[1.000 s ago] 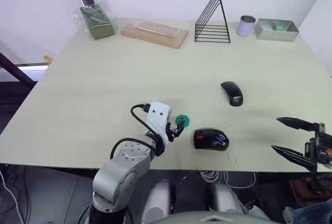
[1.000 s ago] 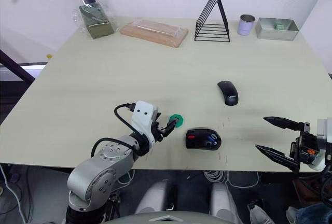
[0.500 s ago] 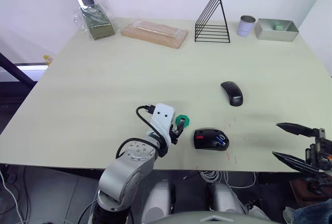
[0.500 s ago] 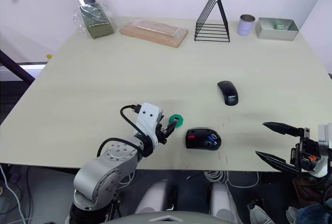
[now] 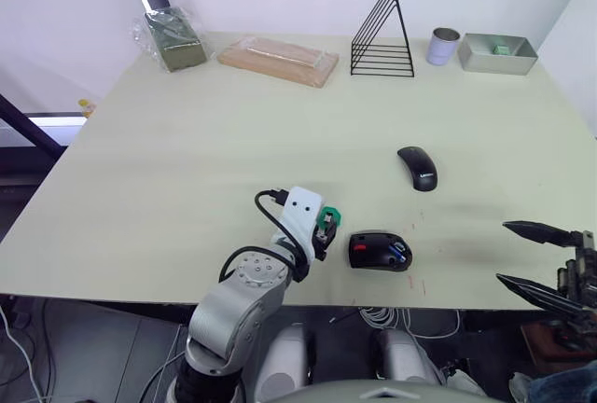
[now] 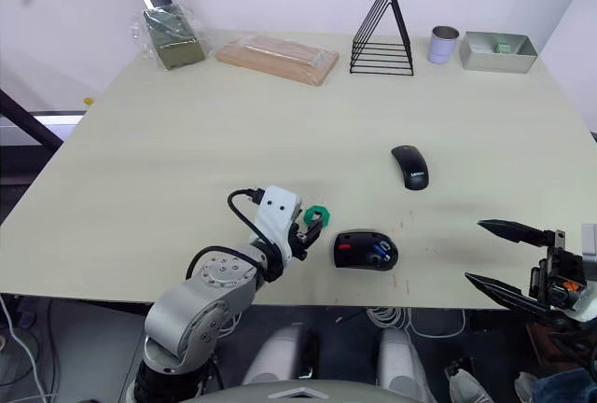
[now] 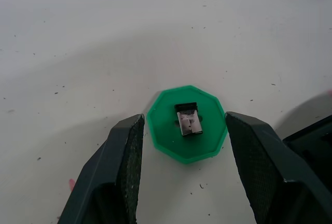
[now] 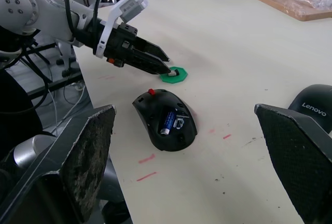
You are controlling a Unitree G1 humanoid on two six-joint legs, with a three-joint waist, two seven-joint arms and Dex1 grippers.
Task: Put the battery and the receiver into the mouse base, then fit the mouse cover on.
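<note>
Since a second ago the left gripper point(image 7: 184, 130) has crept forward over the green disc point(image 7: 187, 122), and now its two fingers point(image 7: 124, 156) stand apart, one on each side of the disc's rim, just beside it without pinching it. The receiver point(image 7: 188, 120) sits in the middle of that disc, untouched. The disc has not shifted on the table point(image 5: 233, 142).

Next along, just beside the disc, the mouse base point(image 5: 379, 250) lies near the table's front edge, open side up. The battery point(image 8: 167, 121) is lying in its compartment, blue, with the red wheel point(image 8: 151, 91) at the end nearest the left gripper. The base is where it was before.

Farther back and a little to the right, the mouse cover point(image 5: 417, 167) rests alone, well apart from the base, with bare tabletop all round it.

Along the far edge stand a plastic-wrapped green pack point(image 5: 173, 37), a wooden board point(image 5: 277, 60), a black wire rack point(image 5: 382, 37), a small metal cup point(image 5: 443, 46) and a metal tray point(image 5: 480, 60) holding a small green piece point(image 5: 502, 48).

At the far right, the right gripper point(image 5: 539, 258) hangs off the table's front corner, its fingers spread wide and holding nothing; it has drifted slightly outward.
</note>
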